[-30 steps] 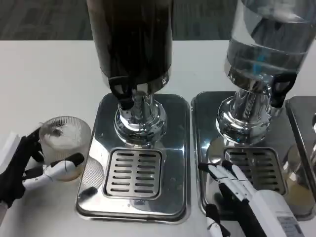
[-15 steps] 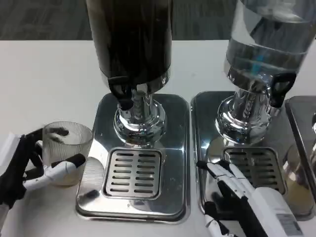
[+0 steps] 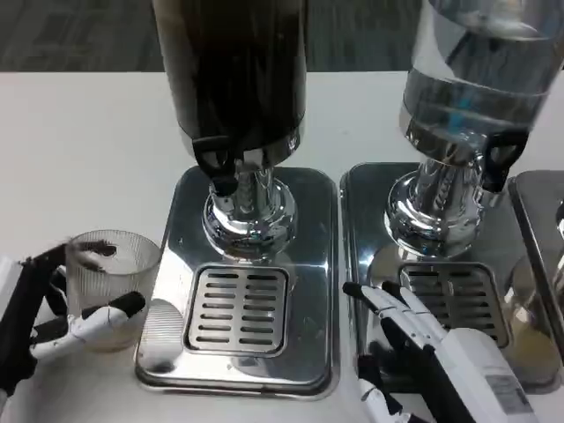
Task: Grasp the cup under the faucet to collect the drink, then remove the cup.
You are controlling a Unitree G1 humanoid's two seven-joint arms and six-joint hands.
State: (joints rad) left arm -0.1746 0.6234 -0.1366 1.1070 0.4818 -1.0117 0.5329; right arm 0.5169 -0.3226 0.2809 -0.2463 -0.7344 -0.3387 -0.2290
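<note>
Presently the left hand (image 3: 44, 322) grips the cup (image 3: 110, 286) at the table's (image 3: 79, 141) near left edge, one white finger wrapped across the cup's front and dark fingers behind it. The cup is a clear ribbed tumbler, upright, just beside the left rim of the left tray (image 3: 317, 264). It is well clear of the faucet (image 3: 220, 172), standing to that faucet's near left and not below it. Whether the cup's base rests on the table or is raised cannot be told. Its contents cannot be made out.

The left tray is polished steel with a slotted grate (image 3: 236, 308) in its near half. On its far half a chrome pedestal carries the dark dispenser (image 3: 233, 70), and the black faucet projects from the base of that tank.

The right hand (image 3: 410, 330) lies over the near part of the right tray (image 3: 361, 229), fingers spread and extended toward the far edge, holding nothing. Its fingertips reach beside the far left corner of that tray's grate (image 3: 471, 291).

The right tray stands just beside the left one and carries the clear dispenser (image 3: 480, 70), which is filled with a colourless liquid. A 3rd tray (image 3: 533, 203) shows at the table's right edge.
</note>
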